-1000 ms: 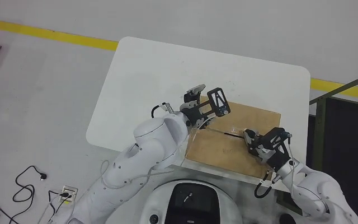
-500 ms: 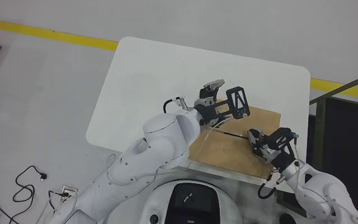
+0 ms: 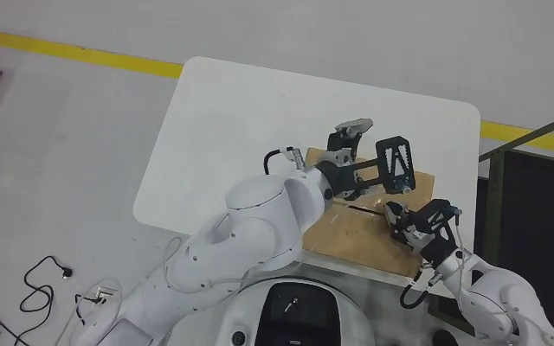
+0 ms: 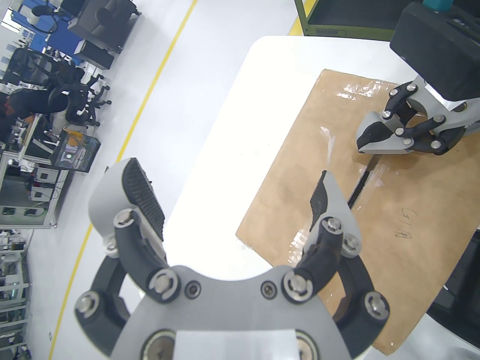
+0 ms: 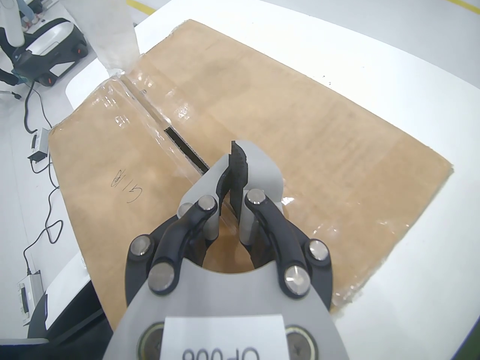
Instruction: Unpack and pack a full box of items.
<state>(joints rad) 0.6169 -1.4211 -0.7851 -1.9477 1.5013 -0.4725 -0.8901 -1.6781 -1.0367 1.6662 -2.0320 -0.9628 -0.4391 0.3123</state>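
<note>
Toward near right corner of worktop (image 3: 260,112), saw box (image 3: 359,232) lying flat, flaps taped. Judged it stiff, light cardboard with slick tape; best gripped at flap edge by seam gap (image 5: 185,147). Noted left pincer (image 3: 381,149) spread wide above far side and right pincer (image 3: 391,210) pinched shut at gap. Logged left pincer's rightward shift across box since earlier frame.
</note>
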